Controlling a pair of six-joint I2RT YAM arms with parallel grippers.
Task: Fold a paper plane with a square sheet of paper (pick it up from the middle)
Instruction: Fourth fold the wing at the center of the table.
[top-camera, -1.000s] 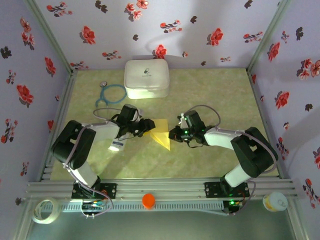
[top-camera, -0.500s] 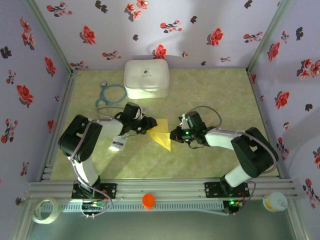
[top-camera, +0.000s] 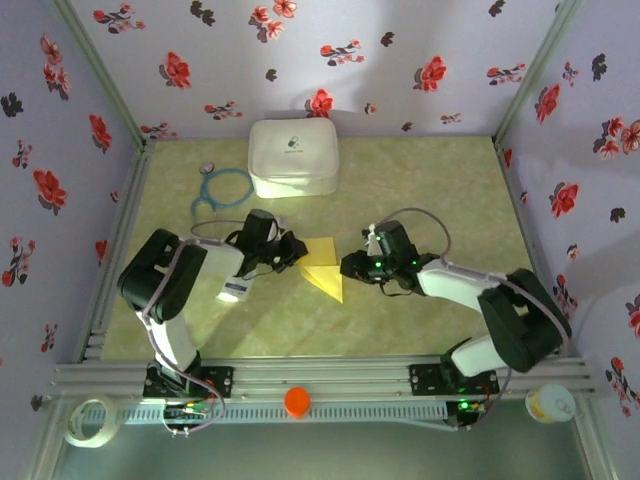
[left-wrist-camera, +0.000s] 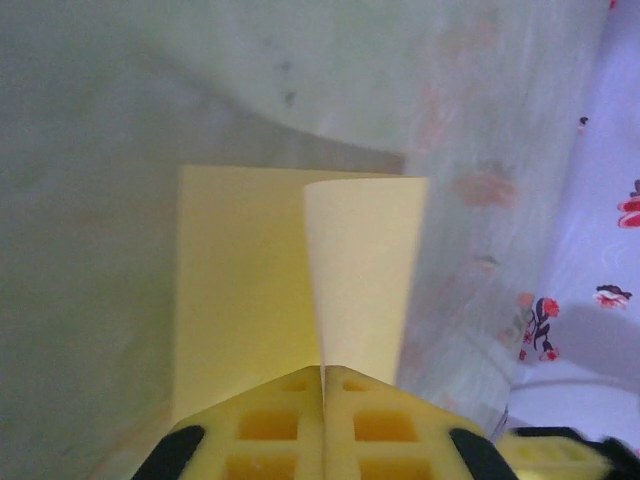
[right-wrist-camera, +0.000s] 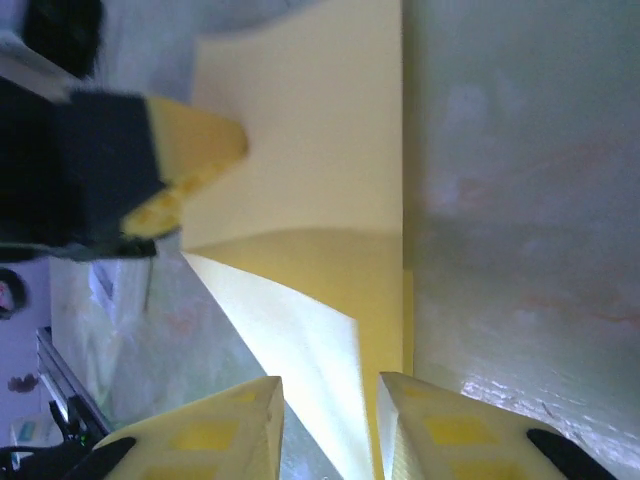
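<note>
- Square sheet of paper (top-camera: 325, 270) lies partly folded on the green table (top-camera: 430, 190), between the two arms and well apart from the white case (top-camera: 292, 157). One flap stands up off the layer beneath it.
- The left gripper (top-camera: 293, 250) is closed on the edge of that raised flap. In the left wrist view the flap runs straight into the seam between its pressed-together fingers (left-wrist-camera: 270, 425).
- The right gripper (top-camera: 348, 266) has its jaws parted, one on either side of the folded edge, and pinches nothing.
- The step looks like a fold being laid over while the left gripper holds the flap.
- To do it well, the left gripper should carry the flap without tugging, so the lower layer does not slide on the table.
- The edges should line up before any crease is pressed.
- The right gripper should lift clear of the square sheet of paper before moving sideways, since thin paper caught on a finger would probably buckle.
</note>
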